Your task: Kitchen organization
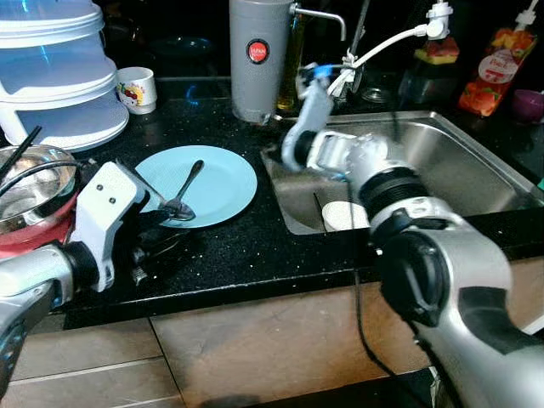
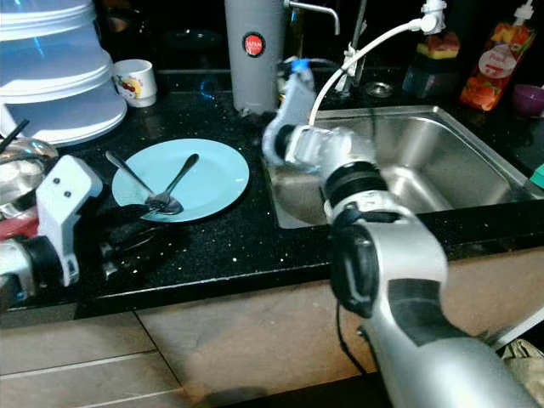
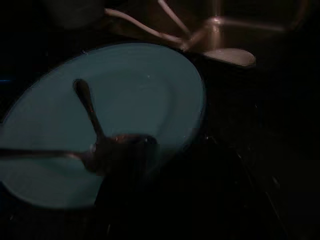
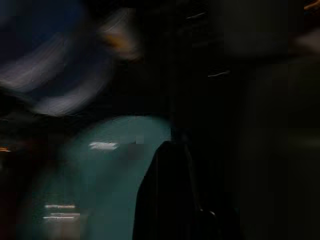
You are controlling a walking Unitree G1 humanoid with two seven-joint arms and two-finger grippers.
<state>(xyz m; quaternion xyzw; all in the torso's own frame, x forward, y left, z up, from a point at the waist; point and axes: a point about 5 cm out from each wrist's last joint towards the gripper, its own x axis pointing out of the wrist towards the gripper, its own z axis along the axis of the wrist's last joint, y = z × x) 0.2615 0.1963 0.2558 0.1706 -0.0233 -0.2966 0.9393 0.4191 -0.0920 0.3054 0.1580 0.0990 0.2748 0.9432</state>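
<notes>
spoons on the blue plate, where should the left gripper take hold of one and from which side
Probably the handle of a spoon, not the bowl. Both spoons rest on the blue plate, one tipped over its left rim, bowls together at its near rim and handles fanning away toward the back. The left gripper sits low on the counter just in front of the plate, so coming from above and pinching across a thin handle seems easiest.

Place: a home kitchen.
Counter: black speckled worktop (image 1: 246,246), cabinet fronts below.
Sink: steel basin (image 1: 463,166) at 3 o'clock, with a tap (image 1: 327,17) at 12.
Dishes: blue plate (image 1: 223,183) with spoons (image 2: 174,187) near centre; a printed mug (image 1: 138,89) at 10 o'clock.
Storage: stacked plastic containers (image 1: 59,72) at 10 o'clock.
Supplies: a grey canister (image 1: 257,55) and a dish soap bottle along the back.
</notes>
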